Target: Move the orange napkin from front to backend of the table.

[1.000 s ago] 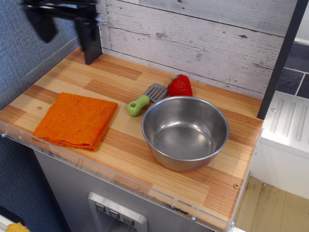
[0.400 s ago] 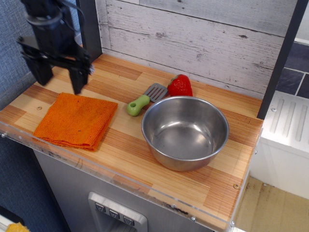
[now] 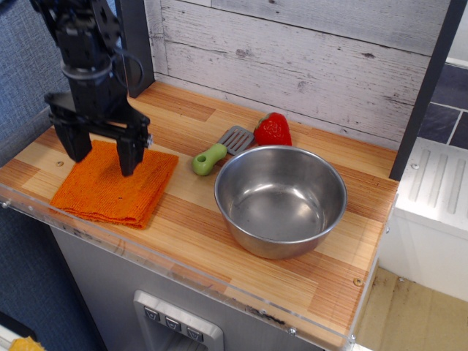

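The orange napkin (image 3: 110, 189) lies folded flat at the front left of the wood-plank table (image 3: 219, 234). My black gripper (image 3: 101, 162) hangs over the napkin's back half, pointing down. Its two fingers are spread wide apart, open and empty. I cannot tell whether the fingertips (image 3: 126, 167) touch the cloth.
A steel bowl (image 3: 280, 199) stands at the table's middle right. A green-handled spatula (image 3: 218, 151) and a red strawberry toy (image 3: 273, 130) lie behind it. A dark post (image 3: 136, 44) stands at the back left corner, before the white plank wall (image 3: 292, 58). A clear acrylic rim (image 3: 168, 272) edges the front.
My gripper has come almost straight down over the napkin. The napkin and the other things have not moved.
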`<state>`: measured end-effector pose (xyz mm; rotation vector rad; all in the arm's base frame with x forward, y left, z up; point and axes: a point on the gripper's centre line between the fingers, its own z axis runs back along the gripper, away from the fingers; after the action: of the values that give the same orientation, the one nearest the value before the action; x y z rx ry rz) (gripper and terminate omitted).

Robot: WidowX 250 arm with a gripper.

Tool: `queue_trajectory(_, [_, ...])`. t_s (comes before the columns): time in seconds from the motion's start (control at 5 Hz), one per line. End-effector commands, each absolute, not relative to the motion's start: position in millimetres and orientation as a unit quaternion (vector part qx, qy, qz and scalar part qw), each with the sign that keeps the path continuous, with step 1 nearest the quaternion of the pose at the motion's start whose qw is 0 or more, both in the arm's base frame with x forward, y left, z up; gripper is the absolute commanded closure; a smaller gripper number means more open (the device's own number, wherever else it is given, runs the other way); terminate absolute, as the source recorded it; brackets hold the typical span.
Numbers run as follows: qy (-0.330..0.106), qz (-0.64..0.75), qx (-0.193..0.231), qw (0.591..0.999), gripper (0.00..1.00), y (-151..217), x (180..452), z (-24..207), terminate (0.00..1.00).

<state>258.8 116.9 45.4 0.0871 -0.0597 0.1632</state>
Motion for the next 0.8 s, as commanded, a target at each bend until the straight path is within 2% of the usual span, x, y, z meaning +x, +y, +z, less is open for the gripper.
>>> queue_trajectory(0.0, [-0.011,0.083,0.057,0.995,0.0,129.1,251.6,27.5,0.0])
queue_trajectory(0.2, [-0.002,0.085,0.061,0.995,0.0,136.9,249.1,18.1,0.0])
queue_trajectory(0.6, [-0.041,0.071,0.072,0.994,0.0,136.9,263.4,16.1,0.0])
